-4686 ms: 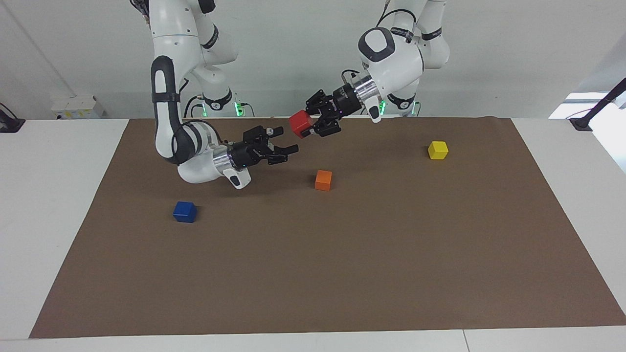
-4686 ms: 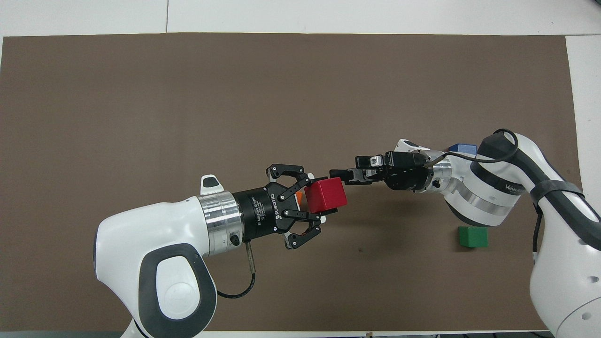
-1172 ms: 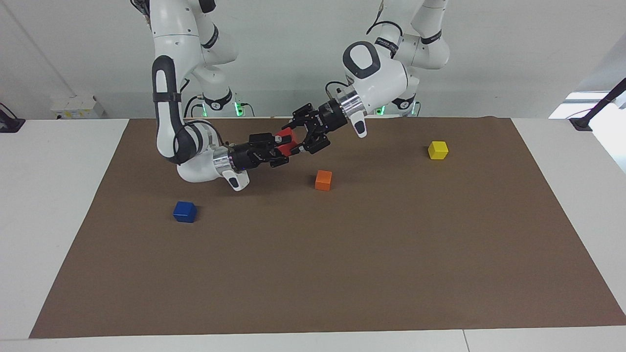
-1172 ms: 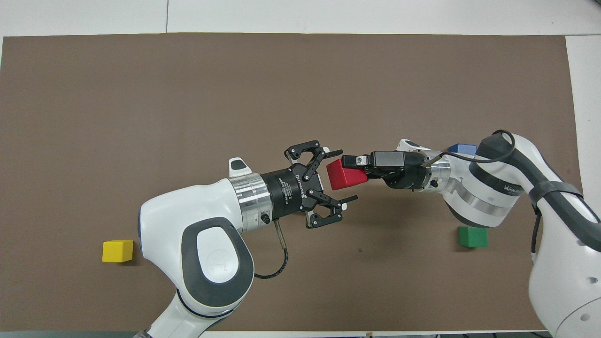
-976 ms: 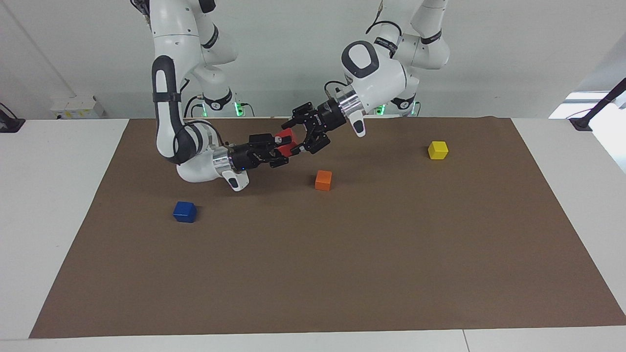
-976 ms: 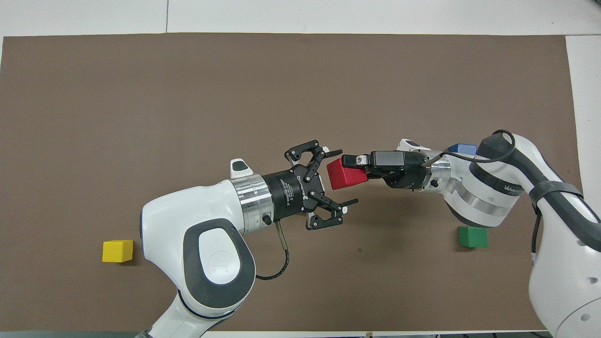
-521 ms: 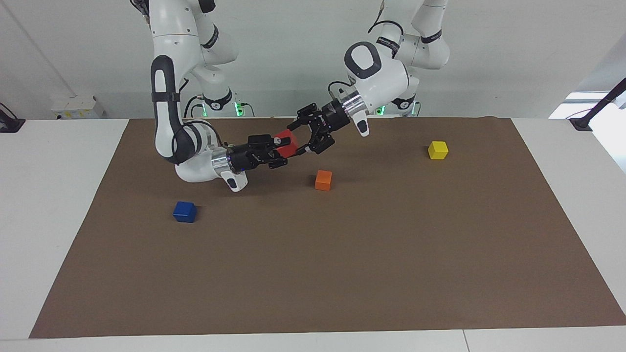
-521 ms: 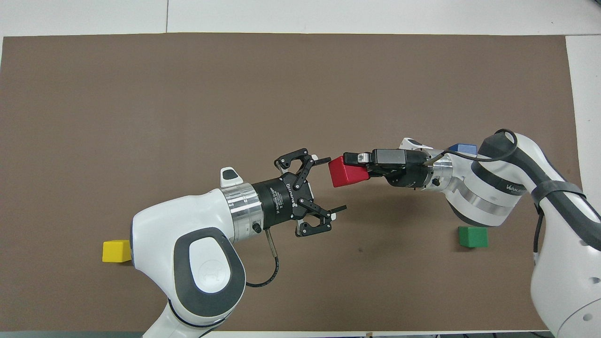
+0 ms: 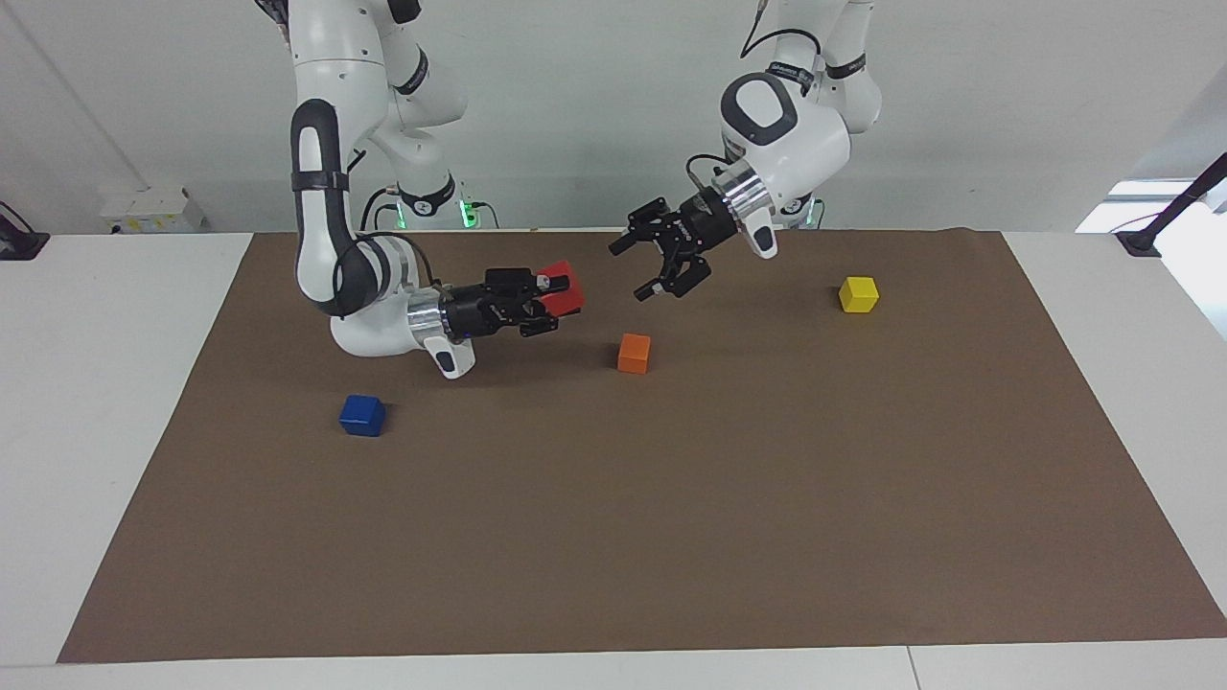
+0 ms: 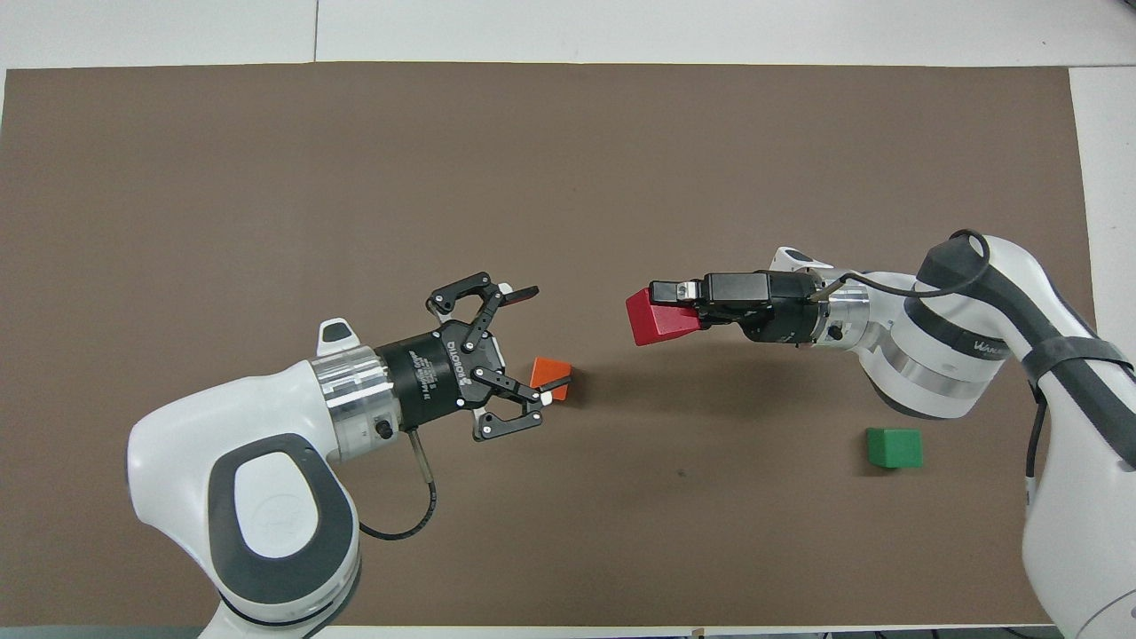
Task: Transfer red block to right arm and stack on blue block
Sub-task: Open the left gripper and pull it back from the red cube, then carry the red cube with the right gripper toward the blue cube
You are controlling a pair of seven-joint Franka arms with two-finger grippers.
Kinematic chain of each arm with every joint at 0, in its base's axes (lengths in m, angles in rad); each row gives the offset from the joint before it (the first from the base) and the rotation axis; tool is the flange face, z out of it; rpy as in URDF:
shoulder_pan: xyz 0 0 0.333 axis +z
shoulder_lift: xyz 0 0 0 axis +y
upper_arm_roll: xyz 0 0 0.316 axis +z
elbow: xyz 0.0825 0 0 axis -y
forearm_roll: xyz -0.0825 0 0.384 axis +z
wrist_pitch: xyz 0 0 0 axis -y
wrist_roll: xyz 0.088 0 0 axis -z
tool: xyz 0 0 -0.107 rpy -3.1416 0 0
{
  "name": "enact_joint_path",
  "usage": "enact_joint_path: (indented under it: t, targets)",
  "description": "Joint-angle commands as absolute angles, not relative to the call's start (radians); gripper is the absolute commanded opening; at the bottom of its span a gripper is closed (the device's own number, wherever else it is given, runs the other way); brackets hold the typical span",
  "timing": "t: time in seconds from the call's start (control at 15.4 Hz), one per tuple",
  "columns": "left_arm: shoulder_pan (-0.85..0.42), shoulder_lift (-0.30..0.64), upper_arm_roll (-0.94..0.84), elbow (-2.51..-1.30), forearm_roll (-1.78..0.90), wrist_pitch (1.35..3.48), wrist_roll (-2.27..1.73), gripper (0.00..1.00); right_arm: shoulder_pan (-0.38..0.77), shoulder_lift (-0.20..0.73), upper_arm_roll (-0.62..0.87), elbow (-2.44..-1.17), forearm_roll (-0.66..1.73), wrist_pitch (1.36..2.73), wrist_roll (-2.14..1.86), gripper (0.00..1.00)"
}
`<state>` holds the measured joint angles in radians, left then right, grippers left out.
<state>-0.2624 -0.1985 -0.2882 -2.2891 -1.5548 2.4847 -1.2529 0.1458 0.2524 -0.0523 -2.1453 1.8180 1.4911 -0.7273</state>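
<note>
Brown matting covers the worktop (image 9: 671,537). Up in the air, the right claw (image 9: 551,295) is clamped on the red block (image 9: 561,287), well above the mat. The left claw (image 9: 640,266) hangs with its fingers spread wide, gripping nothing, above the orange cube (image 9: 634,353). The blue block (image 9: 362,415) sits on the mat toward the right arm's end, farther from the robots than the orange cube.

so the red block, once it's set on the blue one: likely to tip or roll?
Probably not: the red block, held in the right gripper, is a flat-faced cube, matching the blue block in size. It looks rigid. Set off-centre, it could tip.
</note>
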Motion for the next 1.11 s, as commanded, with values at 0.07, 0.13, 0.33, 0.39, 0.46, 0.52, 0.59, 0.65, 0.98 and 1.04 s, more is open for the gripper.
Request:
enact_joint_path:
  t: [0.07,0.13,0.33,0.39,0.46,0.52,0.59,0.65,0.98,1.04]
  targets:
    - [-0.128,-0.236,-0.291,-2.310,-1.357,2.396,-1.246,1.00,0.109,0.158,-0.051,-2.082,1.671,1.600,-0.534,0.00]
    - [-0.103,-0.233,-0.291,-2.307,-1.312,2.393,-1.244,1.00,0.106,0.137,-0.051,-2.066,1.617,1.630,-0.493,0.00]
    - [0.018,-0.194,-0.291,-2.240,-1.078,2.314,-1.241,1.00,0.046,0.075,-0.051,-2.007,1.409,1.657,-0.343,0.00]
    - [0.052,-0.158,-0.293,-2.180,-0.907,2.249,-1.238,1.00,0.026,0.066,-0.051,-1.981,1.329,1.658,-0.298,0.00]
    - [0.064,-0.141,-0.293,-2.133,-0.770,2.197,-1.226,1.00,0.012,0.064,-0.052,-1.948,1.246,1.658,-0.266,0.00]
    - [0.086,-0.120,-0.291,-2.094,-0.679,2.163,-1.215,1.00,0.000,0.064,-0.052,-1.915,1.154,1.658,-0.230,0.00]
    - [0.127,-0.109,-0.291,-2.067,-0.637,2.140,-1.215,1.00,-0.009,0.066,-0.052,-1.876,1.058,1.658,-0.186,0.00]
    - [0.168,-0.100,-0.291,-2.045,-0.626,2.116,-1.213,1.00,-0.011,0.069,-0.052,-1.827,0.945,1.660,-0.137,0.00]
    - [0.278,-0.037,-0.291,-1.921,-0.427,1.988,-1.028,1.00,0.006,0.069,-0.048,-1.727,0.433,1.667,-0.028,0.00]
    - [0.299,-0.016,-0.291,-1.887,-0.367,1.955,-0.984,1.00,0.006,0.071,-0.046,-1.729,0.349,1.692,-0.023,0.00]
